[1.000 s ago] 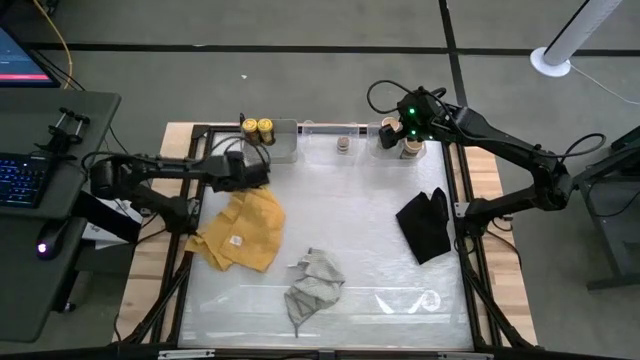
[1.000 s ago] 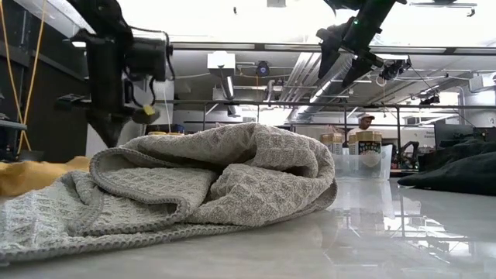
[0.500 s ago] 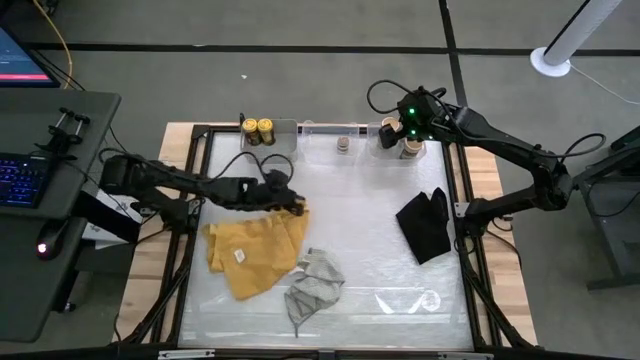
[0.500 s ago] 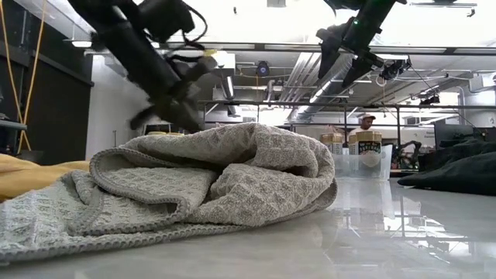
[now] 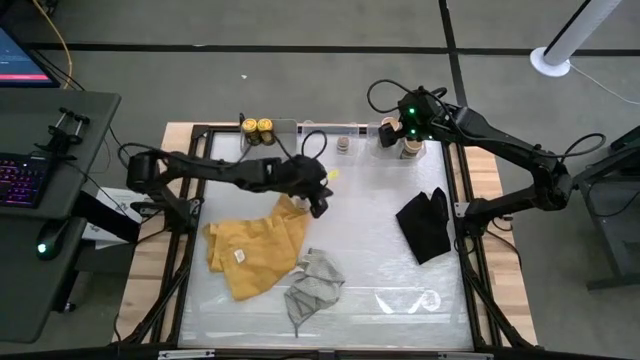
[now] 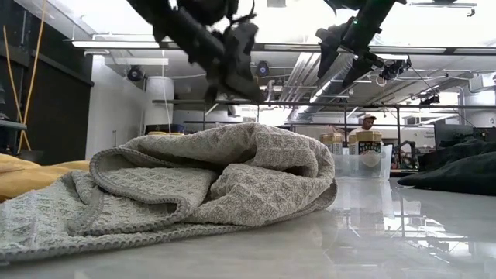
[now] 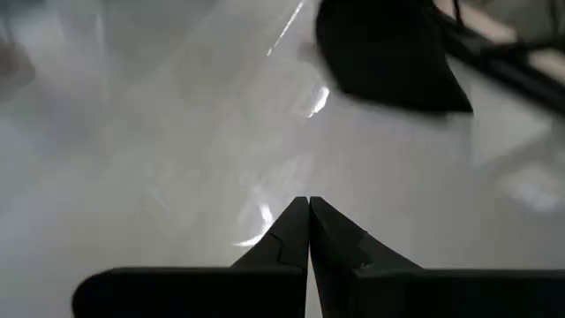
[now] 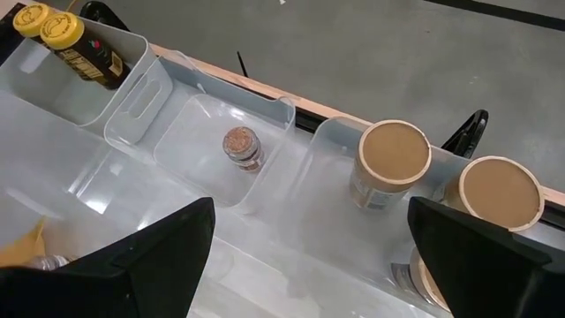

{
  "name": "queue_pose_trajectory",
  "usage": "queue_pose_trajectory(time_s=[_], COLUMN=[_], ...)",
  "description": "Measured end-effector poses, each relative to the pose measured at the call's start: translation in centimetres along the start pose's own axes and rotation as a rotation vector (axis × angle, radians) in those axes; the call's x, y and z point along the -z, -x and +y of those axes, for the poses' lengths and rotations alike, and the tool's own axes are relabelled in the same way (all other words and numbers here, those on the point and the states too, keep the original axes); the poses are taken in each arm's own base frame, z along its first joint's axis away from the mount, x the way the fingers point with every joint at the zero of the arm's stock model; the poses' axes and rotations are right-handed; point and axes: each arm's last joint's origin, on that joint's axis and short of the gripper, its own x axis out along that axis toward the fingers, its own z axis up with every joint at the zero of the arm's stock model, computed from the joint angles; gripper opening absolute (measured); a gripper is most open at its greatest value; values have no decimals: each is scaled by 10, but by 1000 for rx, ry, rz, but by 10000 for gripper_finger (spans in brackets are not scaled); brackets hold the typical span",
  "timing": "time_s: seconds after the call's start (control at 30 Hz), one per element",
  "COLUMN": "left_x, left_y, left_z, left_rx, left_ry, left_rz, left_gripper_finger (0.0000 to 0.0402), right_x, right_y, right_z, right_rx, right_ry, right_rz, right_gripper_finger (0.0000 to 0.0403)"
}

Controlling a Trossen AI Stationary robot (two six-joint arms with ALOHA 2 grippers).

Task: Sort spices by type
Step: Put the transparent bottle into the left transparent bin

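- Along the table's far edge stand three clear bins side by side. The leftmost bin (image 8: 132, 88) holds two dark spice jars with yellow caps (image 8: 66, 40), standing together at its far end.
- In the middle bin (image 8: 225, 155) one tiny clear jar (image 8: 241, 147) stands alone, upright.
- In the rightmost bin (image 8: 331, 163) two wide tan jars with pale lids (image 8: 395, 159) stand next to each other; the rim of a third round jar (image 8: 424, 276) shows partly hidden behind a finger of the right gripper.
- Above these bins hangs the right gripper (image 5: 399, 131), fingers spread wide and holding nothing.
- The left gripper (image 5: 321, 196) reaches over the middle of the table, just past the far corner of the yellow cloth (image 5: 255, 250); its fingers (image 7: 291, 234) are pressed together tip to tip, with nothing seen between them.
- Nearer the front lies a crumpled grey cloth (image 5: 313, 283), touching the yellow one.
- A black cloth (image 5: 425, 224) lies on the right side of the table (image 5: 370, 250), well apart from the others.
- In the low view, a person with a cap (image 6: 365, 120) shows far back in the room.
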Motion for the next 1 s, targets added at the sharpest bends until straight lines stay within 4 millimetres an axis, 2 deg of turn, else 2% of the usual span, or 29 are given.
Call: queue_pose_trajectory(time_s=[0.07,0.17,0.3,0.57,0.83,1.0], left_x=[-6,-4,11,49,50,51], left_y=[16,39,55,44,44,34], left_z=[-3,0,6,4,3,8], left_rx=[-31,-98,-130,-44,-75,-107], left_ry=[-112,-232,-347,-432,-464,-465], left_rz=[21,98,265,325,319,319], left_gripper_finger=[0,4,17,74,186,258], right_x=[0,1,1,1,1,1], right_y=[0,0,0,0,0,0], right_z=[0,0,0,0,0,0], right_rx=[1,3,3,3,3,3], right_ry=[1,2,2,2,2,1], right_rz=[2,7,6,6,6,6], right_gripper_finger=[371,371,371,371,371,371])
